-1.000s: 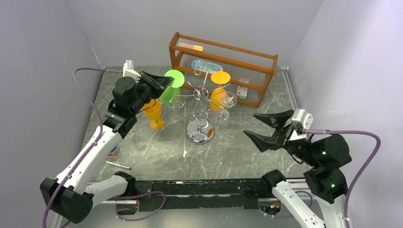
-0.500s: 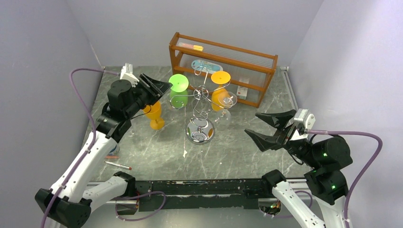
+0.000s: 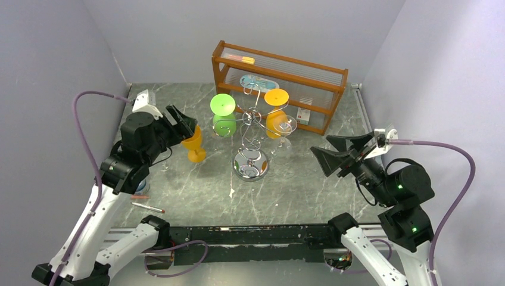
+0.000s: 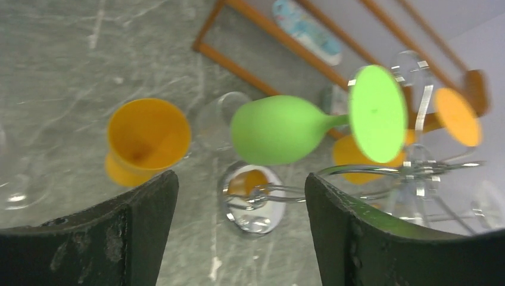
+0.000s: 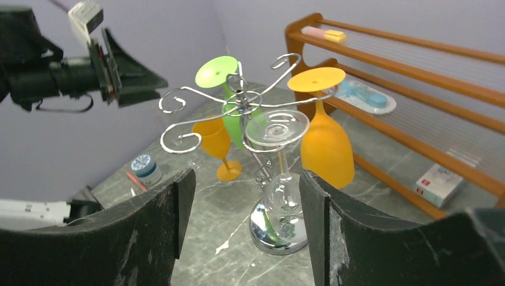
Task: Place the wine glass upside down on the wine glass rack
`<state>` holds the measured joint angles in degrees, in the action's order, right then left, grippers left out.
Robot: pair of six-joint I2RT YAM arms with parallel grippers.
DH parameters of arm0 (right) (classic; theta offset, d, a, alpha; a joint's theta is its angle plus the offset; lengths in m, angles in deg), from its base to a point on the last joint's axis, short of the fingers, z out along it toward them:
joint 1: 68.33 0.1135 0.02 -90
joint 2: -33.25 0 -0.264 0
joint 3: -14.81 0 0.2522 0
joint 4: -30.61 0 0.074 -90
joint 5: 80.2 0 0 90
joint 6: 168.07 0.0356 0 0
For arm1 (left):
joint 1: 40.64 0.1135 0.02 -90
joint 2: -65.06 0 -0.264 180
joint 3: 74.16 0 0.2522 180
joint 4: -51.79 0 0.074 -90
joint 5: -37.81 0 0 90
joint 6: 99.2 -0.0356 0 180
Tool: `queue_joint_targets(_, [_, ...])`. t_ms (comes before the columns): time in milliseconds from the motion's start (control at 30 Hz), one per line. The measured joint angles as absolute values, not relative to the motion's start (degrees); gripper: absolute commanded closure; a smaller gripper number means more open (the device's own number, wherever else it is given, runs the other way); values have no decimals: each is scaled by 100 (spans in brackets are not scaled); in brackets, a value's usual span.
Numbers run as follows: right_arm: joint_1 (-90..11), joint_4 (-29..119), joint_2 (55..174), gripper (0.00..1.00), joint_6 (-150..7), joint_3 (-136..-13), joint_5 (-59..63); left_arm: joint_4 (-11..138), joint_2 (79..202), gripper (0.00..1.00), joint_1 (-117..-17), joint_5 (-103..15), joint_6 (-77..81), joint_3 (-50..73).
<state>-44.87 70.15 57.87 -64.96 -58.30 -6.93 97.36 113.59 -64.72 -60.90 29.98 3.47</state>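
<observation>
The green wine glass (image 3: 221, 113) hangs upside down from a left arm of the silver wine glass rack (image 3: 253, 128), foot up. In the left wrist view the green wine glass (image 4: 280, 130) lies ahead of my left gripper (image 4: 240, 182), which is open and empty well to the left of the rack's shiny base (image 4: 250, 205). From above, the left gripper (image 3: 183, 123) stands just left of the glass, apart from it. An orange glass (image 5: 324, 149) and a clear glass (image 5: 280, 128) also hang on the rack (image 5: 238, 101). My right gripper (image 3: 336, 154) is open, right of the rack, holding nothing.
Another orange glass (image 3: 193, 145) stands upright on the table under the left gripper. The brown wooden shelf (image 3: 280, 77) runs behind the rack, with a small box (image 3: 304, 116) on it. A small jar (image 5: 145, 167) and pens (image 3: 149, 207) lie at the near left.
My left gripper has opened and let go of the green glass, which now hangs on the rack. The left arm has drawn back to the left. The right gripper has turned slightly.
</observation>
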Motion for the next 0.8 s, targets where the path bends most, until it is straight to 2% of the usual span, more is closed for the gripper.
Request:
queue_joint_targets(100, [-4487,7015,5787,34,-6072,-5782,-299,10016,11529,43,-6472,-6394,2685,347])
queue_joint_targets(233, [-4487,7019,5800,35,-5607,-5675,-11,10123,12023,55,-6472,-6558,2434,347])
queue_joint_targets(333, [-4487,7032,5848,36,-5362,-5609,57,10097,12447,55,-6472,-6576,2355,343])
queue_joint_targets(500, [-4487,7094,5870,36,-5100,-5470,188,9924,13029,49,-6472,-6569,2329,339])
queue_joint_targets(800, [-4487,7183,5787,37,-4859,-5299,575,9741,13980,60,-6468,-6606,2241,341])
